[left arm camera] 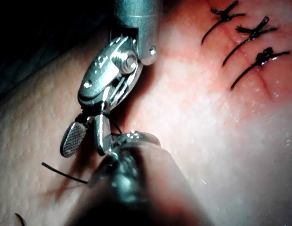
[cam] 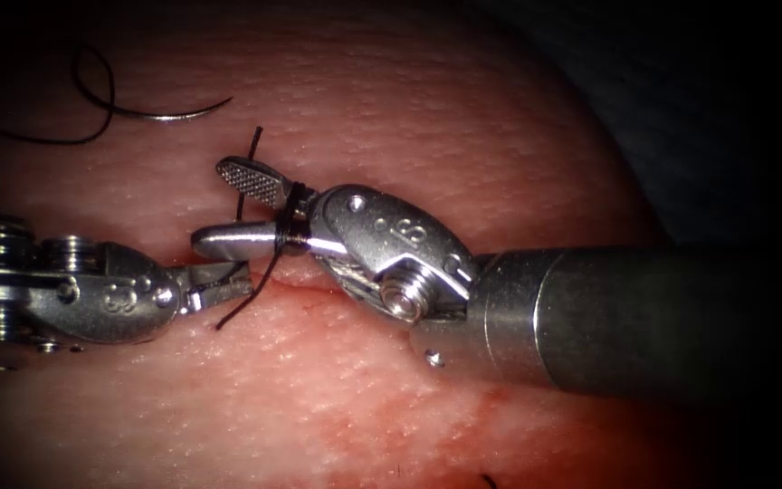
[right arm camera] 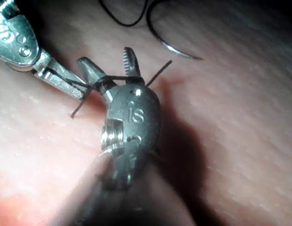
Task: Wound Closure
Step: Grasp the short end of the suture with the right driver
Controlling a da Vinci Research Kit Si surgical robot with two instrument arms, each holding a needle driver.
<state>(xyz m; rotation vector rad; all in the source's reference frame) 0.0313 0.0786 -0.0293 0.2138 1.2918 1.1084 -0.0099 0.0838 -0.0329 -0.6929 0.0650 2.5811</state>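
My right tool (cam: 210, 205) comes in from the right with its jaws open and nothing between them. Black thread (cam: 291, 217) is wound around the base of its jaws, as the right wrist view shows at the thread loop (right arm camera: 106, 81). My left tool (cam: 228, 285) lies at the left, shut on the thread just below the right tool's jaws. One short thread end (cam: 255, 140) sticks up and another (cam: 237, 312) hangs down. The curved needle (cam: 174, 116) lies free on the tissue at the far upper left, held by neither tool and not in the tissue.
The cut (cam: 309, 276) runs under both tools. Three tied stitches (left arm camera: 252, 33) sit further along the wound. Red fluid (cam: 391, 435) stains the near tissue. The needle's thread curls in a loop (cam: 92, 91) at the upper left.
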